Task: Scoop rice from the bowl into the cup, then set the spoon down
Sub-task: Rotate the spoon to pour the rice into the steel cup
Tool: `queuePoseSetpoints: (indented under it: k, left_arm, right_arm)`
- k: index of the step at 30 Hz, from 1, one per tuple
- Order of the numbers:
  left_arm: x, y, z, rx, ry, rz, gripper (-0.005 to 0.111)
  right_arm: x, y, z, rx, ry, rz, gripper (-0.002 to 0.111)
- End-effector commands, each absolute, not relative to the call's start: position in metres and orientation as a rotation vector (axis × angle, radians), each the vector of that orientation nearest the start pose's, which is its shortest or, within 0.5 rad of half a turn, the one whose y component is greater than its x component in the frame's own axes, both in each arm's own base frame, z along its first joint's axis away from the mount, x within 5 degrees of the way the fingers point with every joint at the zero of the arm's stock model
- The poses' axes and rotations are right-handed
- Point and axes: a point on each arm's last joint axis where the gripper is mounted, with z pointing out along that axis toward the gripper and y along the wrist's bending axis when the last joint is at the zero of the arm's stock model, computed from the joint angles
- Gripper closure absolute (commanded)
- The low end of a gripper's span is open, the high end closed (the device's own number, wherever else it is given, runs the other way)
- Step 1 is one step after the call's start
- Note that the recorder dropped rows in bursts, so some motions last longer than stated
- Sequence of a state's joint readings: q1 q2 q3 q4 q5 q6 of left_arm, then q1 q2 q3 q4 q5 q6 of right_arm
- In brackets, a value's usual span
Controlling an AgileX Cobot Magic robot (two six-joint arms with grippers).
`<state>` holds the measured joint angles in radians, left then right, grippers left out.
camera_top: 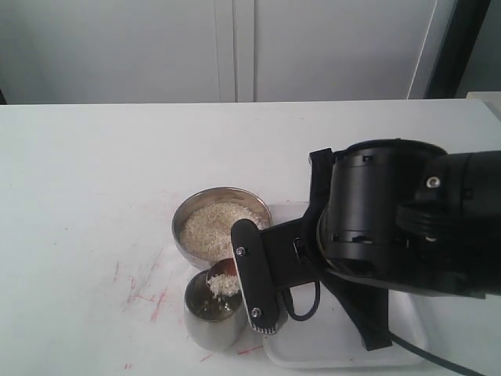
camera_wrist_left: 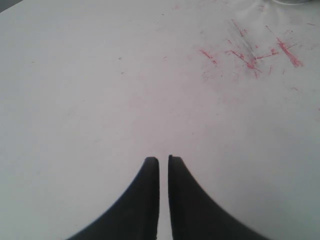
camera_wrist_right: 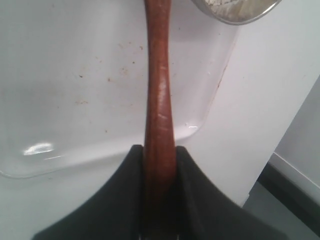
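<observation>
The steel bowl (camera_top: pixel 222 197) holds a bed of off-white rice (camera_top: pixel 213 229). Just in front of it stands the smaller steel cup (camera_top: pixel 210 323). The reddish-brown spoon (camera_top: pixel 225 271) hangs over the cup's mouth with a heap of rice on it. My right gripper (camera_top: pixel 244 276) is shut on the spoon's handle (camera_wrist_right: pixel 159 90), which runs out from between the jaws of the right gripper (camera_wrist_right: pixel 160 150) toward the bowl's rim (camera_wrist_right: pixel 235 15). My left gripper (camera_wrist_left: pixel 163 159) is shut with nothing in it, above bare table, and it does not show in the exterior view.
A white tray (camera_top: pixel 337 337) lies right of the cup, under my right arm, and its floor (camera_wrist_right: pixel 75 95) carries a few specks. Red scuff marks (camera_top: pixel 156 301) streak the white table (camera_top: pixel 94 180) left of the cup. The table's edge is at the back, well away from the tray.
</observation>
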<state>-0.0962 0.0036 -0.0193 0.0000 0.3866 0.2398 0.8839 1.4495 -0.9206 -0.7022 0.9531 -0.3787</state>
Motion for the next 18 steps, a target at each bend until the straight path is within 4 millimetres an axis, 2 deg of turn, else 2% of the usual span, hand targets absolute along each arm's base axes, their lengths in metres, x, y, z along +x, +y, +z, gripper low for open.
queuePoseSetpoints:
  k: [1,18]
  left_arm:
    - [0.0506,-0.0055,0.1777,0.318,1.882,0.083,0.092]
    - [0.0506,-0.0055,0.1777,0.318,1.882,0.083,0.092]
  right_arm:
    - [0.2043,0.1737,0.2476,-2.029,1.814,-0.783,0.108]
    - [0.2103,0.1746,0.2522,-2.068,1.675,-0.877,0.108]
